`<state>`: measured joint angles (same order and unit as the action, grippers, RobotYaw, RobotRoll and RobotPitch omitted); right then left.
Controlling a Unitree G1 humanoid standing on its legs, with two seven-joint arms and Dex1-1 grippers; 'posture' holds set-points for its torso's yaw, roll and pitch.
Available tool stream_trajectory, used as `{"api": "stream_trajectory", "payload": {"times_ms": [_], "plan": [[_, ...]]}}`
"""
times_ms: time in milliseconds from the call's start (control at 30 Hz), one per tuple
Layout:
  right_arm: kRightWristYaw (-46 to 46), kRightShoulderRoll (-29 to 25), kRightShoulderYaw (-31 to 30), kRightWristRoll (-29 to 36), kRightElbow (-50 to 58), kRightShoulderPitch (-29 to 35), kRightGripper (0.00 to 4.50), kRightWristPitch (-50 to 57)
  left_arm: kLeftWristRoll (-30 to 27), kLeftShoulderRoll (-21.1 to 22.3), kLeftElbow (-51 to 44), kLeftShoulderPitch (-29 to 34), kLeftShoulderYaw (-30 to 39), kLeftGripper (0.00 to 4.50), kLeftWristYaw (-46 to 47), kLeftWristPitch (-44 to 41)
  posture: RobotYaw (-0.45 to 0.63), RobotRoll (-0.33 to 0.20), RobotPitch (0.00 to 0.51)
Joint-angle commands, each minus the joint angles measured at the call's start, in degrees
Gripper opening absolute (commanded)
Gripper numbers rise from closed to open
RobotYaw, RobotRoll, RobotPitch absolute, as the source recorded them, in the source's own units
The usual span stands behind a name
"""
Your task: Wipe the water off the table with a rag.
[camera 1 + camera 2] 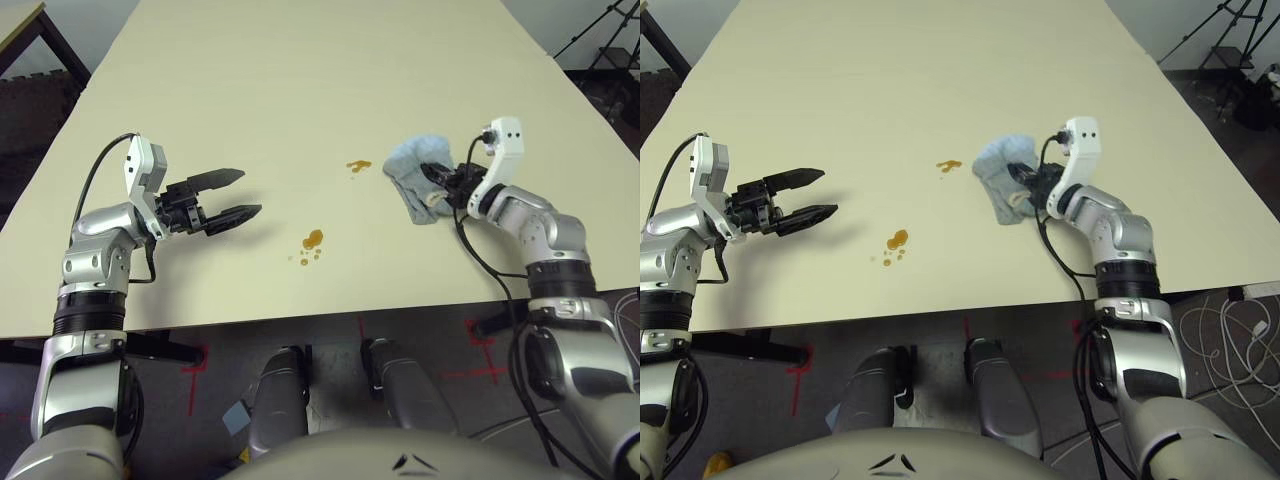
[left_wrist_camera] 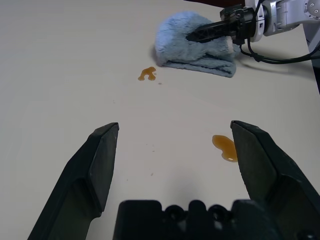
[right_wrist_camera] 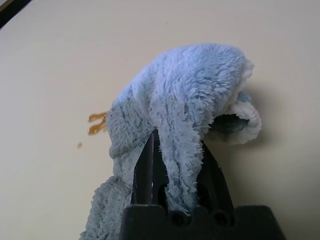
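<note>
Right gripper (image 3: 178, 150) pinches a fold of rag (image 1: 418, 175). Amber water on table (image 1: 300, 60): small blotch (image 1: 358, 164) just to rag's left, bigger one (image 1: 312, 240) farther left, nearer robot. Likely move: sweep left, right arm. Left gripper (image 1: 250, 193) spread, empty, nearer bigger blotch. Rag's underside hidden; can't tell if wet.

Fluffy, matt terry cloth is seen in the rag (image 3: 175, 85), with paler hemming along its edge. The table (image 1: 270, 100) is topped with a smooth, pale, dull-sheened surface, on which glossy amber water (image 1: 312, 240) is spread toward the front edge.
</note>
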<state>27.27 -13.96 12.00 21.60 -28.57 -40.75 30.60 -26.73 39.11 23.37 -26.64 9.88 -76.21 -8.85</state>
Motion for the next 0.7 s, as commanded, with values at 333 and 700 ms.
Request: {"api": "stream_trajectory", "payload": {"times_ms": [333, 700], "plan": [[-7.38, 4.87, -1.79, -6.07, -16.68, -7.78, 0.07, -10.45, 0.26, 0.82, -0.34, 0.15, -0.13, 4.5, -0.63, 0.0, -0.1, 0.0, 0.144], [-5.73, 13.62, -5.15, -8.14, -19.82, -10.06, 0.07, -10.66, 0.0, 0.7, -0.83, 0.38, -0.3, 4.5, -0.96, -0.38, -0.1, 0.0, 0.139]]}}
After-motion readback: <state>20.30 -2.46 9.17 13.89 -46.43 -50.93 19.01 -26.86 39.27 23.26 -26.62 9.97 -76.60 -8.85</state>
